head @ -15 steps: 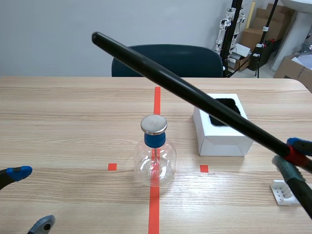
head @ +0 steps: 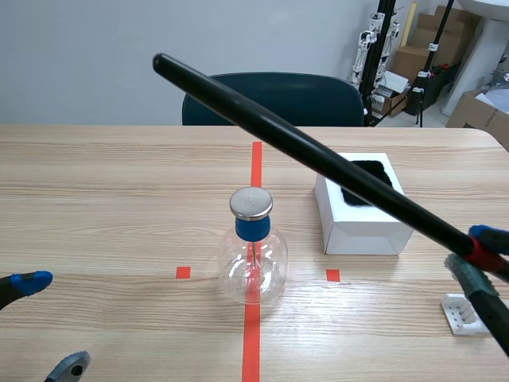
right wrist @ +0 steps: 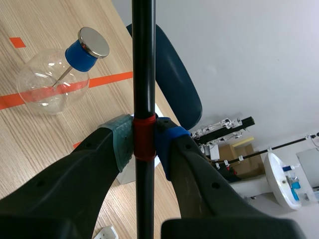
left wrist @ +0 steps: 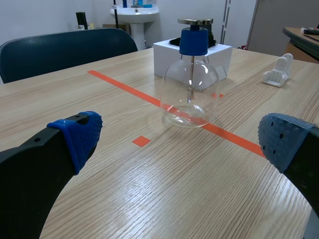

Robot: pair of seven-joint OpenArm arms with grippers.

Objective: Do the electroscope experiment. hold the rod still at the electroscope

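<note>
Holding step judged in hand: black rod (head: 318, 163) is clamped at its red band by right gripper (right wrist: 144, 142) and slanted up over electroscope (head: 253, 255). Rod is seen above metal cap plate (head: 251, 204), apart, no contact. Jaws of left gripper (left wrist: 182, 139) are spread wide, nothing held. Next: rod pos. to be kept steady near plate, w/o drift or contact.

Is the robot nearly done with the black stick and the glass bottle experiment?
Done: the right gripper is shut on the black rod at its red band, off the table. In hand: the rod slants above the electroscope, clear of its metal cap. Left: keeping it steady there. What happens inside the flask is too small to tell. The left gripper is open, holding nothing.
</note>
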